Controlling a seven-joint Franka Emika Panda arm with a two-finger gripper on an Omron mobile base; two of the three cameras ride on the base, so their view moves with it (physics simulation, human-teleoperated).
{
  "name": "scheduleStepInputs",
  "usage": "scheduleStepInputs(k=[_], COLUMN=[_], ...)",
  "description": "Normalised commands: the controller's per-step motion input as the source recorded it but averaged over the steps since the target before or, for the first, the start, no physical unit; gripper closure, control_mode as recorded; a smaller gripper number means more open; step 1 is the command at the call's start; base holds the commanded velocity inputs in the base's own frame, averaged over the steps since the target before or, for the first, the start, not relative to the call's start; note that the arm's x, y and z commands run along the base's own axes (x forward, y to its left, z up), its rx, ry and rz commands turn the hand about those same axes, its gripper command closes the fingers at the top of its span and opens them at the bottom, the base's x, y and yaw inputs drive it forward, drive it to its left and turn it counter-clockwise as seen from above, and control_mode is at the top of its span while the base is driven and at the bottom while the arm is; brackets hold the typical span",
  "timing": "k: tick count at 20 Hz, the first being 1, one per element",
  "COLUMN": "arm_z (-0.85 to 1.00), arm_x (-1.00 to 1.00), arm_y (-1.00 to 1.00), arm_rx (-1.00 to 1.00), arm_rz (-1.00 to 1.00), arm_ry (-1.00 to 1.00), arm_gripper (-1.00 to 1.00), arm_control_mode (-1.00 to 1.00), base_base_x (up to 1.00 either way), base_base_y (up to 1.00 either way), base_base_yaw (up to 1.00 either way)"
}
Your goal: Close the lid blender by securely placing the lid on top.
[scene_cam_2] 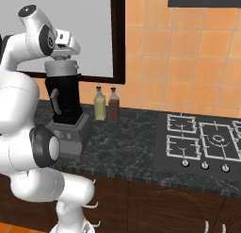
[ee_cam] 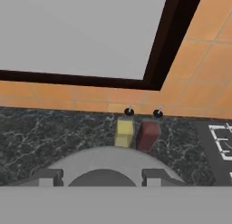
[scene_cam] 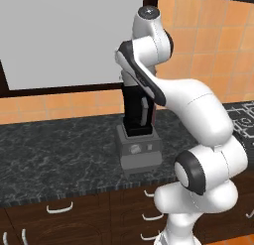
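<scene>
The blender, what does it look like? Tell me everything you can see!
The blender has a tall black jar with a grey side handle, upright on a boxy grey base with a front dial. It stands on the dark marbled counter. The grey lid is at its top, under the gripper.

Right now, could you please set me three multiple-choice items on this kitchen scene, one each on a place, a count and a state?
1. Where does the blender stand?
A. on the dark counter
B. on the hob
C. on the floor

2. How many bottles stand by the wall?
A. one
B. two
C. four

3. Where is the lid?
A. lying on the counter
B. beside the hob
C. at the jar's top, under the gripper

Answers: 1 A, its grey base sits on the marbled top. 2 B, a yellow bottle and a dark red bottle. 3 C, the grey cap caps the black jar.
</scene>
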Motion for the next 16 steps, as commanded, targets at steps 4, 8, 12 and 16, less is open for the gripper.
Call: scheduleStepInputs(k=[4, 8, 12, 16], arm_z=[-0.10, -0.01, -0.12, -0.18], arm_x=[-0.28, -0.09, 0.04, 0.00], arm_y=[0.00, 0.00, -0.03, -0.10], arm_rx=[0.03, 0.01, 0.03, 0.09], arm_rz=[0.00, 0.00, 0.00, 0.02], arm_ry=[-0.19, -0.24, -0.16, -0.11], arm_gripper=[1.00, 1.00, 1.00, 1.00], arm_control_mode=[-1.00, -1.00, -1.00, -1.00], base_base_x=[0.00, 0.00, 0.00, 0.00], base_base_y=[0.00, 0.00, 0.00, 0.00], base_base_yaw=[0.00, 0.00, 0.00, 0.00])
